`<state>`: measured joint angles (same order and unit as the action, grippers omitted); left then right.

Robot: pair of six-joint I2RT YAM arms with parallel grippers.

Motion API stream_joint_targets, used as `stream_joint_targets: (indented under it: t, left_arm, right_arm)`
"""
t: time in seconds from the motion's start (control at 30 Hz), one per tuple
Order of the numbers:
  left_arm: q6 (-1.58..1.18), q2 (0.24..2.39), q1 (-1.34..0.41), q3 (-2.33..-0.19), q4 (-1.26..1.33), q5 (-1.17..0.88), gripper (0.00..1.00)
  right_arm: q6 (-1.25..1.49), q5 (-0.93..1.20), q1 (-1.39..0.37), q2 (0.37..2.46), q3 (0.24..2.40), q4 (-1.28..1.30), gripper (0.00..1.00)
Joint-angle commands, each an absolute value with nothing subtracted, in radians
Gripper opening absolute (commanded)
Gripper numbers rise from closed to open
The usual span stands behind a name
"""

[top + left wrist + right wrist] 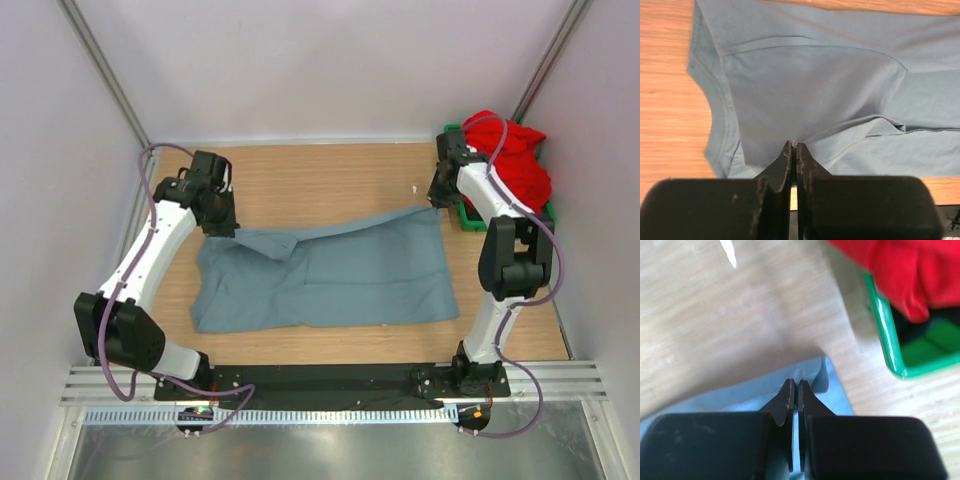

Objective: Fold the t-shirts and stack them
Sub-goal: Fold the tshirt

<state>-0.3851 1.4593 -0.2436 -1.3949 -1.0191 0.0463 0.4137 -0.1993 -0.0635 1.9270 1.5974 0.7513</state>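
Note:
The grey-blue t-shirt (330, 280) lies spread across the middle of the wooden table, its far edge lifted at both ends. My left gripper (222, 228) is shut on the shirt's far left corner; in the left wrist view the cloth (815, 85) drapes away from the closed tips (794, 146). My right gripper (437, 200) is shut on the far right corner, where a tuft of blue cloth (816, 376) shows between the tips (795, 384). The red t-shirt (515, 160) sits bunched in a bin at the back right, also seen in the right wrist view (900, 270).
A green bin (468, 218) holding the red shirt stands against the right wall, its rim (885, 330) close beside my right gripper. White walls close in the table on three sides. A black base rail (330, 380) runs along the near edge.

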Motion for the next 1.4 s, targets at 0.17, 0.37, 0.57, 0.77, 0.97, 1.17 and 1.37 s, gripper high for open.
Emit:
stream_joint_targets:
  t: [0.17,0.37,0.57,0.77,0.97,1.17,1.37]
  left_arm:
    - [-0.382,1.35,-0.227,-1.41,-1.117,0.098,0.0]
    - [-0.38,1.307,-0.219,-1.378,-1.135,0.123,0.0]
    - [-0.382,1.269,-0.218,-1.321,-1.144,0.124,0.0]
    - [-0.385,1.247,-0.218,-1.27,-1.143,0.124,0.0]
    - [-0.394,1.236,-0.218,-1.236,-1.152,0.124,0.0]
    - [-0.422,1.181,-0.219,-1.193,-1.173,0.135,0.05]
    - [-0.431,1.147,-0.218,-1.239,-1.227,0.147,0.66]
  right_arm:
    - [0.43,-0.199,-0.066,1.675,1.343,0.706,0.01]
    - [0.434,-0.199,-0.064,1.566,1.214,0.687,0.01]
    - [0.431,-0.212,-0.064,1.52,1.134,0.681,0.01]
    - [0.437,-0.206,-0.066,1.479,1.082,0.673,0.01]
    - [0.437,-0.227,-0.064,1.456,1.045,0.676,0.01]
    - [0.466,-0.282,-0.064,1.396,0.963,0.683,0.07]
    - [0.497,-0.336,-0.066,1.355,0.919,0.681,0.86]
